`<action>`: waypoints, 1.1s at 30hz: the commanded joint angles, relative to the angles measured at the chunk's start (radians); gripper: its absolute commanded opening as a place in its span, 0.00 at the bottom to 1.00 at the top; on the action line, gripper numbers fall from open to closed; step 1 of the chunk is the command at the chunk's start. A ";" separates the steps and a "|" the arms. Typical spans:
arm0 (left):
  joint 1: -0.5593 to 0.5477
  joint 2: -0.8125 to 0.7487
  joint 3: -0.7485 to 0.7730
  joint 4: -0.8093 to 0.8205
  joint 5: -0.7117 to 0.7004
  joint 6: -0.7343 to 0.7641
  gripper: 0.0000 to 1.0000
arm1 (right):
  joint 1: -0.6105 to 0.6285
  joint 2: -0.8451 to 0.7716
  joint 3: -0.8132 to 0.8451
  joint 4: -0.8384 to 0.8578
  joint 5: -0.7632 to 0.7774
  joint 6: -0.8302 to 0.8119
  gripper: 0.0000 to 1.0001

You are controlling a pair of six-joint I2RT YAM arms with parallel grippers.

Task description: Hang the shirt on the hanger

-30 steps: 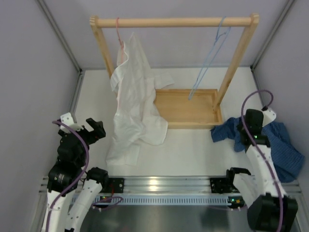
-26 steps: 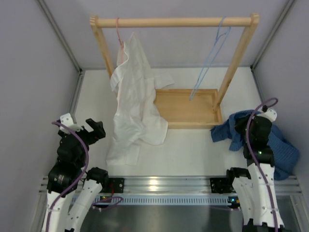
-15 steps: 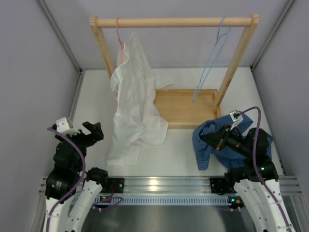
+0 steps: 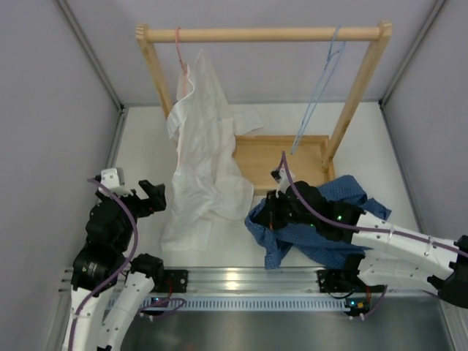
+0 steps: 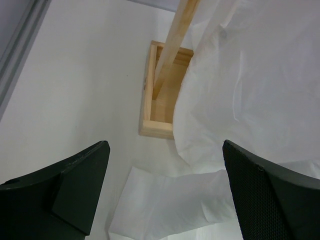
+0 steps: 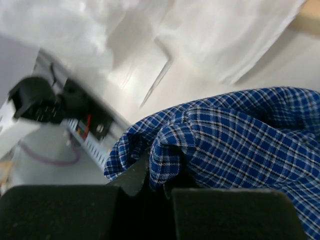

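Observation:
The dark blue checked shirt is bunched on the table in front of the wooden tray, trailing to the right. My right gripper is shut on a fold of the shirt, at its left end. The thin light-blue wire hanger hangs from the right part of the wooden rail, clear of both grippers. At the left side of the table my left gripper stands open with nothing between its fingers, next to the left edge of the white shirt.
A white shirt hangs on a pink hanger at the rail's left and drapes onto the table. The wooden rack stands on a wooden tray. Grey walls close in both sides.
My right arm has swung from the right edge to the table's middle, dragging the blue shirt leftward with it. The left gripper has shifted slightly right toward the white shirt.

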 commanded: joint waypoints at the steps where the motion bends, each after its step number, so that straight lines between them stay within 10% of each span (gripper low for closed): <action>1: 0.005 0.002 0.033 0.055 0.075 0.039 0.98 | 0.021 0.029 0.129 0.130 0.402 0.011 0.00; 2: 0.005 -0.001 0.042 0.055 0.103 0.038 0.98 | 0.016 0.034 0.139 0.130 0.493 0.016 0.05; 4: 0.005 0.001 0.097 0.047 0.170 0.032 0.98 | 0.006 0.061 0.174 0.089 0.549 0.022 0.70; 9: 0.006 0.135 0.281 -0.055 0.450 -0.025 0.98 | 0.003 0.062 0.214 -0.051 0.558 -0.096 0.93; 13: 0.006 0.212 0.365 -0.106 0.742 -0.020 0.98 | 0.019 0.005 0.133 -0.089 0.115 -0.372 0.95; 16: 0.008 0.242 0.372 -0.104 1.017 -0.039 0.98 | 0.082 -0.017 0.094 -0.122 0.063 -0.460 0.95; 33: 0.008 0.117 0.034 -0.104 0.855 -0.094 0.98 | 0.325 0.535 0.212 -0.024 0.232 -0.668 0.92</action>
